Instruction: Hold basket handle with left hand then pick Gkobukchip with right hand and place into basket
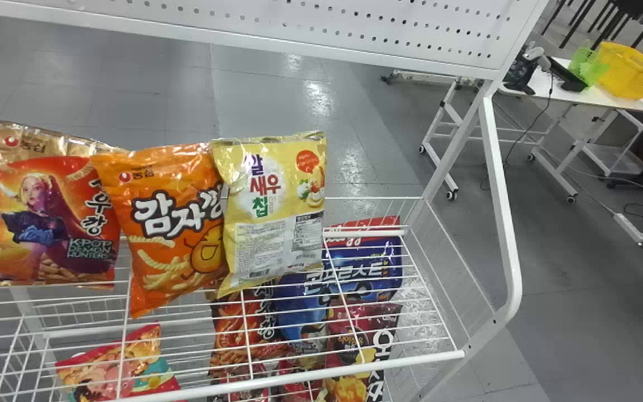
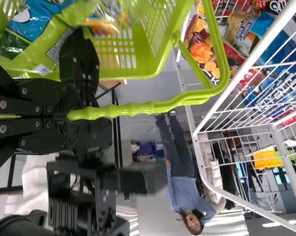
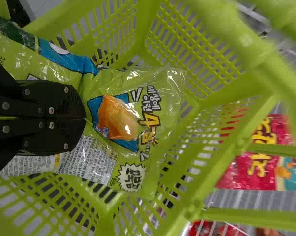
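Green Gkobukchip (image 3: 116, 123) right up by your wrist camera, pinched in your right gripper (image 3: 85, 118), within the mouth of the basket (image 2: 138, 73); settle it low, clear of the rim, then ease the fingers apart; keep the handle (image 2: 133, 109) firmly nipped in your left gripper (image 2: 69, 115); right wrist view gives you packet against basket wall, left the handle grip, head view the wire shelf (image 1: 299, 377).

Head view's up high, looking forward and down over the wire shelf (image 1: 355, 369), front edge nearest; left wrist view's beside the basket (image 2: 133, 73), facing the room; right wrist view's close, peering into that shared basket.
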{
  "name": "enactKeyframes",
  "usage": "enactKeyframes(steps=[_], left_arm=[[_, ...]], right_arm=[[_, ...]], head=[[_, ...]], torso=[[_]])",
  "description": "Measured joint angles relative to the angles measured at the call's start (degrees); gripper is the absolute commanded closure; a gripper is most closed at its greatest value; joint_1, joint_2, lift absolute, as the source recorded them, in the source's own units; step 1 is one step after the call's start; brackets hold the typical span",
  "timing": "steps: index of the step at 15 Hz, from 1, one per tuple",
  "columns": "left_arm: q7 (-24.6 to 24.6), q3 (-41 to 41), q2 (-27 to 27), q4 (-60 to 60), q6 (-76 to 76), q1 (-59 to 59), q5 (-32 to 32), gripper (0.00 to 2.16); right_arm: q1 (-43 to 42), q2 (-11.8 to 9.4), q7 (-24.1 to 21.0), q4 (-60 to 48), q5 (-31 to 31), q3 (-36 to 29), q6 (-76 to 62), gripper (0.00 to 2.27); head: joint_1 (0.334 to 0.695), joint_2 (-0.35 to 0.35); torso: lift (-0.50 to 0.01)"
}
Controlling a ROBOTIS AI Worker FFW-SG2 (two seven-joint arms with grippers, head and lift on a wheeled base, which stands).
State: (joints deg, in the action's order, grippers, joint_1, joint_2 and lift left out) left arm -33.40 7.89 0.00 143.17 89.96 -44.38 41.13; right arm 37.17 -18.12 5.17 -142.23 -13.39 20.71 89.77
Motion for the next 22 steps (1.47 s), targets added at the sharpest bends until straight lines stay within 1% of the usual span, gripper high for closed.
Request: enactKeyframes(steps=[1,2,3,5,7,11,12,14,16,17,18,19,22], left_arm=[[0.0,-0.02,0.0,0.0,0.0,0.0,0.0,1.45],[0.0,-0.08,0.0,0.0,0.0,0.0,0.03,1.45],[0.0,-0.17,0.0,0.05,0.0,0.0,0.07,1.45],[0.0,-0.21,0.0,0.09,0.0,0.02,0.06,1.45],[0.0,-0.09,0.0,0.1,0.0,0.01,0.05,1.45],[0.11,-0.06,0.0,0.0,0.0,0.03,0.08,1.45],[0.22,-0.16,0.0,-0.07,0.0,0.07,0.08,1.45],[0.5,-0.23,0.0,-0.17,0.0,0.15,0.01,1.45],[0.54,-0.24,0.0,-0.34,0.0,0.21,-0.06,1.45],[0.53,-0.24,0.0,-0.57,0.0,0.31,-0.09,1.45],[0.47,-0.24,0.0,-1.05,0.0,0.5,-0.12,1.45],[0.45,-0.3,0.0,-1.64,0.0,0.76,-0.19,1.45],[0.44,-0.74,0.0,-2.56,0.0,1.2,-0.45,1.45]], right_arm=[[-0.12,0.01,1.4,1.57,0.2,0.06,-0.83,0.77],[-0.15,0.0,2.19,2.67,0.72,0.06,-2.78,0.04],[-0.02,-0.08,2.34,3.11,1.5,0.05,-4.76,0.0],[0.98,-0.41,1.96,2.09,4.14,-0.53,-7.63,0.03],[1.75,-0.5,1.61,0.08,5.08,-3.37,-8.0,0.05],[2.26,0.07,2.69,-5.77,1.75,-11.49,-3.94,0.05],[2.29,0.55,3.63,-8.06,0.2,-13.82,-1.6,0.05],[2.32,2.37,5.27,-12.98,-2.85,-18.94,-0.2,0.06],[2.42,4.02,5.11,-15.77,-3.9,-22.72,-0.36,0.06],[2.61,4.72,5.29,-15.93,-3.99,-24.11,-2.63,0.06],[2.97,5.33,5.8,-14.96,-4.0,-25.25,-8.46,0.06],[3.6,5.91,6.06,-12.93,-3.78,-25.8,-17.23,0.06],[6.58,7.67,6.16,-5.09,-2.06,-24.66,-48.87,0.06]], head=[[0.695,-0.35],[0.695,-0.35],[0.695,-0.35],[0.695,-0.35],[0.695,-0.35],[0.695,-0.35],[0.695,-0.35],[0.695,-0.35],[0.695,-0.35],[0.695,-0.35],[0.695,-0.35],[0.695,-0.35],[0.695,-0.35]], torso=[[-0.032],[-0.032],[-0.032],[-0.032],[-0.032],[-0.032],[-0.032],[-0.032],[-0.032],[-0.032],[-0.032],[-0.032],[-0.032]])
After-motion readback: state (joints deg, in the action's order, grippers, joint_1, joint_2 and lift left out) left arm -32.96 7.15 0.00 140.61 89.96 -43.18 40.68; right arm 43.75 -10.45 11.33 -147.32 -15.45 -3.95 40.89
